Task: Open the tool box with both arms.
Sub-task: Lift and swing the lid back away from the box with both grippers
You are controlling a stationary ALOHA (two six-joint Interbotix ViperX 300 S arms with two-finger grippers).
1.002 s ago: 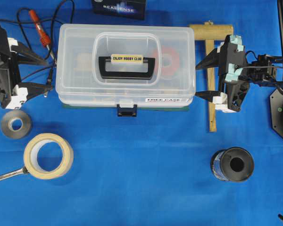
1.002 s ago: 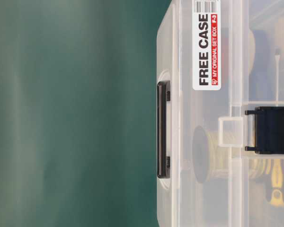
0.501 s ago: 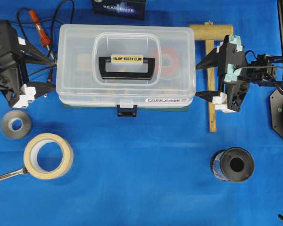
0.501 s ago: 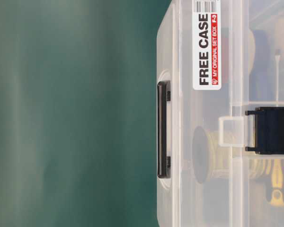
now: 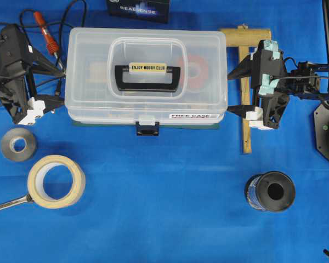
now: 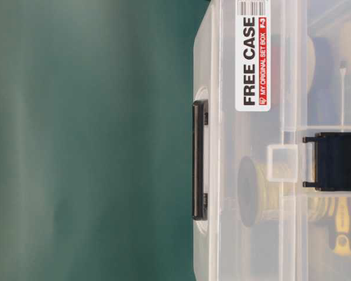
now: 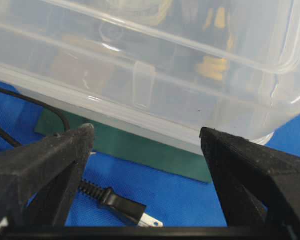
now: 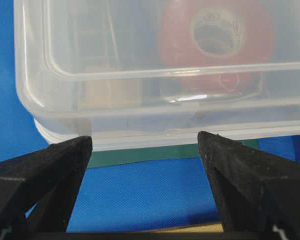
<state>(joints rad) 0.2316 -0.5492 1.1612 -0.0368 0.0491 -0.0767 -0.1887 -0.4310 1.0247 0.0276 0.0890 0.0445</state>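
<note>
At either end of the tool box, your left gripper and right gripper gape empty (latch released), so squeezing may merely shove it.

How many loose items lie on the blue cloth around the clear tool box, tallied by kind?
Tape rolls: 2, grey and cream
Black spool: 1
Wrench: 1
Wooden mallet: 1
Soldering iron: 1
Dark box: 1
Total: 7

Left tool spread wide; right tool likewise.
</note>
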